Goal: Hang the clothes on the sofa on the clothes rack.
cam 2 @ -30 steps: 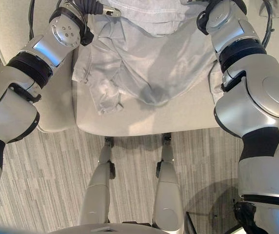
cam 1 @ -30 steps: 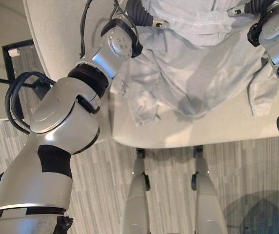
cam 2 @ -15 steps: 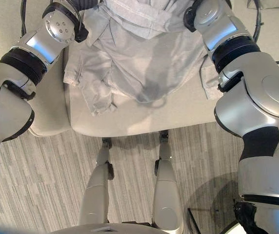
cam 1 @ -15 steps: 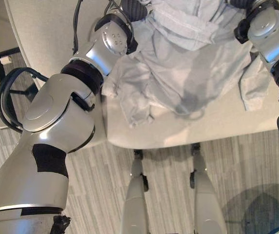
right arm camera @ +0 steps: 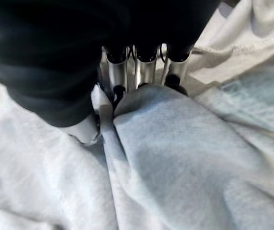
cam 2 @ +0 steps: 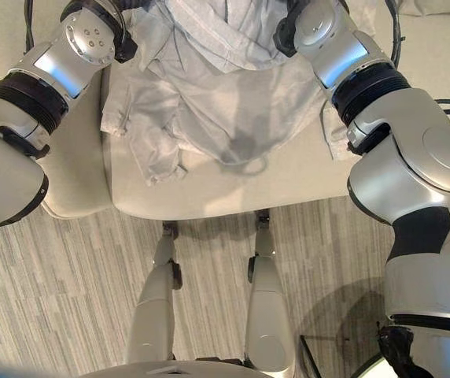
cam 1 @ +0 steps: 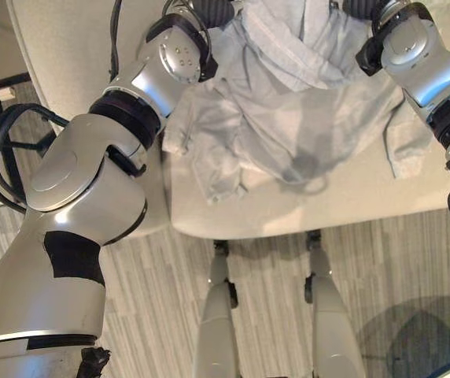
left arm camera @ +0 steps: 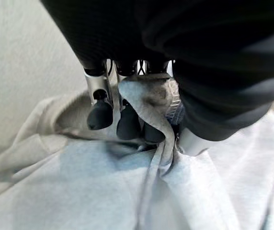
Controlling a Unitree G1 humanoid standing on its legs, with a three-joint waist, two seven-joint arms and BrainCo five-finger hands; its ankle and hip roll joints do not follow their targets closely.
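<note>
Pinching one pale grey garment (cam 1: 288, 102) at its upper part, the left hand (left arm camera: 127, 110) and right hand (right arm camera: 142, 72) each clamp a fold; its hem lies near the sofa (cam 1: 351, 201) seat's front edge.

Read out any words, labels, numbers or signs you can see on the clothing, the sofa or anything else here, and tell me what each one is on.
No readable text in these pictures.
Pale grey garment: no print, tag or label in sight.
Sofa: plain cushion, no markings.
Left hand and right hand, each pinching the cloth: no lettering visible on them.
</note>
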